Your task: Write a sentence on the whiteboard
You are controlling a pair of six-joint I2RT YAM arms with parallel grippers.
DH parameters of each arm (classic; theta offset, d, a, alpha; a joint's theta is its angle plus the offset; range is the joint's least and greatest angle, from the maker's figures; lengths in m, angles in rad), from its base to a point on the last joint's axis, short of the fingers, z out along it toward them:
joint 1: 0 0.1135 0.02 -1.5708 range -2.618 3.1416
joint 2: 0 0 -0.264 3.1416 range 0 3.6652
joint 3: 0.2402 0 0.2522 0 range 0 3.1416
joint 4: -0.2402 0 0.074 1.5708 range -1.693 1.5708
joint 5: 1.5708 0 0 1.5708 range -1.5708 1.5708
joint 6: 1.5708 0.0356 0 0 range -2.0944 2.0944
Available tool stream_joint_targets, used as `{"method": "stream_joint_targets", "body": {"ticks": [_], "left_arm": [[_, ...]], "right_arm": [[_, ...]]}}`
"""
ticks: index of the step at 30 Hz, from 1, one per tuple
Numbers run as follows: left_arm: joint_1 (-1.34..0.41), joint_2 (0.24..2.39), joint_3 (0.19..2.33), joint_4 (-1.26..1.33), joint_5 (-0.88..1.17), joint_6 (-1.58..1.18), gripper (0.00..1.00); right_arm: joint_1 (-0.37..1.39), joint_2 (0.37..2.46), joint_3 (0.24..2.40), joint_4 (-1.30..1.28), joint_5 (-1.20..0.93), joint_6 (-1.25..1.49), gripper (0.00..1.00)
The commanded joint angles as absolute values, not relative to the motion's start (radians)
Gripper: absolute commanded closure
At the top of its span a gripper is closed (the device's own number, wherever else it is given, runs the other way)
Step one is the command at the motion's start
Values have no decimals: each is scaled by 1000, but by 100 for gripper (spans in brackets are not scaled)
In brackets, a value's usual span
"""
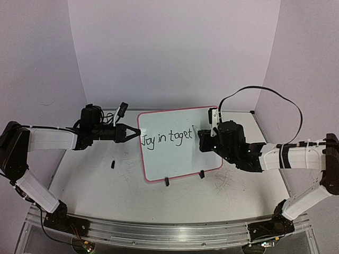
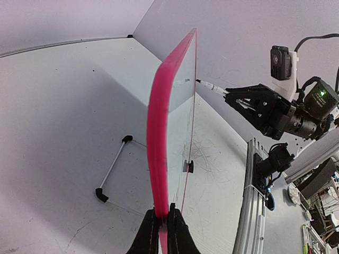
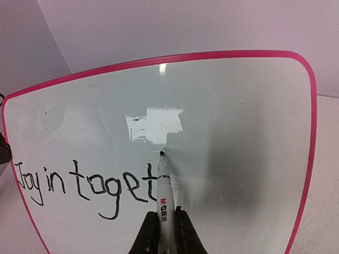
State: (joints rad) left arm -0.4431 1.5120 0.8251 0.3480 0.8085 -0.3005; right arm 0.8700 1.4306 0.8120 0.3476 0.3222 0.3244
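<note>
Two grippers, one whiteboard (image 1: 180,156), one marker (image 3: 163,185). Centre left, the left gripper (image 1: 132,133) clamps the left rim of the whiteboard, which stands mid-frame. Centre right, the right gripper (image 1: 203,140) pinches the marker, its tip just off the board after "Joy in toget".

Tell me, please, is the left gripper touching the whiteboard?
Touching. The left wrist view shows the left gripper clamped on the pink rim of the whiteboard, one finger on each side, with no gap.
</note>
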Motion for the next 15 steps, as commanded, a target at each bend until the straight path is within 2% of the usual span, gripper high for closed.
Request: {"method": "stream_joint_targets", "body": {"ticks": [1,15], "left_arm": [[-463,1487,865,350,822,-261,100],[-463,1488,865,347,821,-259,100]], "right_arm": [[869,1457,871,331,356,327,100],[875,1437,826,256,347,389,100]]}}
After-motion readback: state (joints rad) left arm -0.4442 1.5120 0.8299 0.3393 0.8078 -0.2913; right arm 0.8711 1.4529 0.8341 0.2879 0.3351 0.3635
